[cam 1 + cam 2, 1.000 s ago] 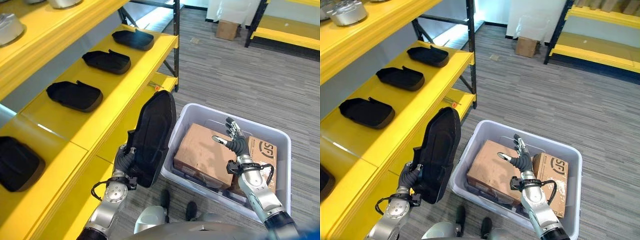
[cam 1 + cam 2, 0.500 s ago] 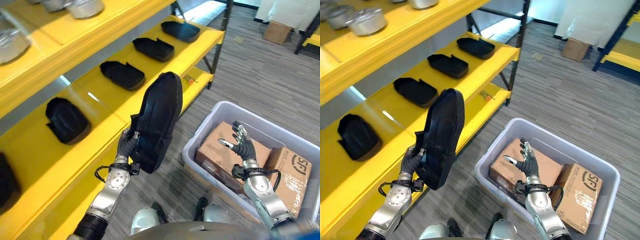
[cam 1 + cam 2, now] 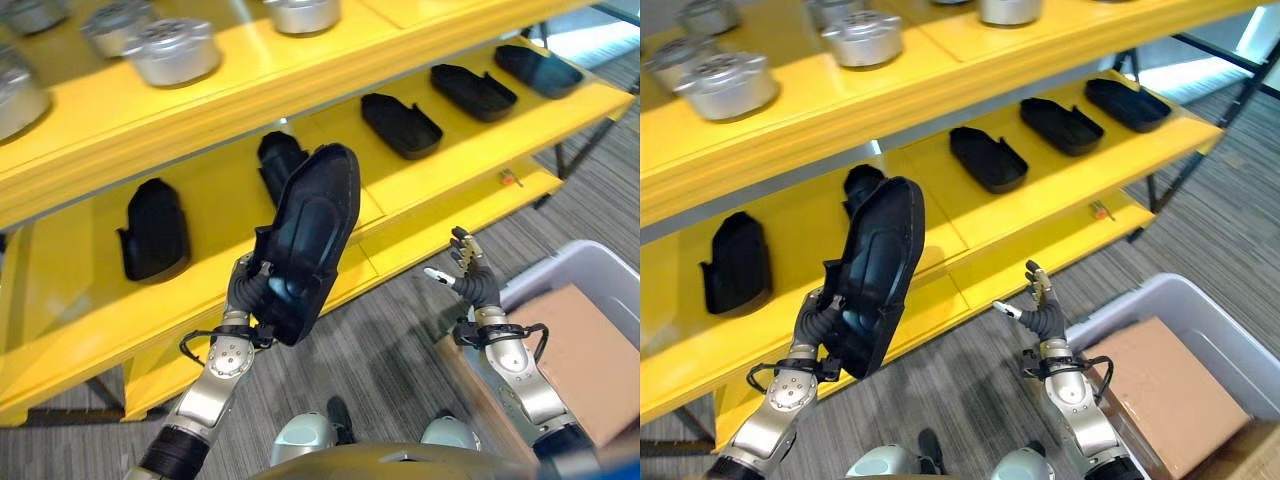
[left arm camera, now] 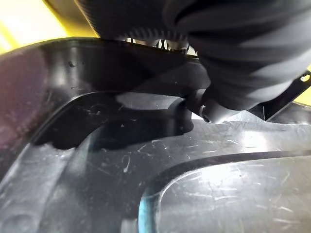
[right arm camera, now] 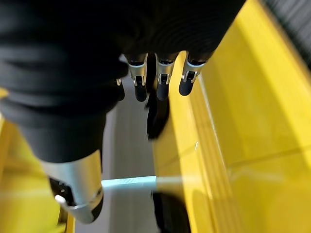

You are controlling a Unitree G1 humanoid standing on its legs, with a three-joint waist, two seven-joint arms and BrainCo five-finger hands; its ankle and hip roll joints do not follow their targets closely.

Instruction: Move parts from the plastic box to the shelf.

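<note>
My left hand [image 3: 247, 292] is shut on a large black moulded part [image 3: 312, 235] and holds it upright in front of the yellow shelf's middle level [image 3: 330, 210]. The part's scratched black surface [image 4: 194, 170] lies right against the left wrist camera. Several similar black parts lie along that level, among them one at the left [image 3: 155, 230] and one just behind the held part [image 3: 278, 158]. My right hand [image 3: 468, 283] hangs open over the floor between the shelf and the grey plastic box [image 3: 592, 262], its fingers [image 5: 163, 80] straight and empty.
Silver metal parts [image 3: 172, 48] stand on the shelf's upper level. A cardboard box [image 3: 1160, 388] lies in the plastic box at the lower right. More black parts [image 3: 480, 92] sit further right on the middle level. Grey striped carpet [image 3: 390, 340] runs in front of the shelf.
The camera has swung left to face the shelf, so the plastic box now lies at the right edge. The left hand still holds the part upright. The right hand is off the cardboard box.
</note>
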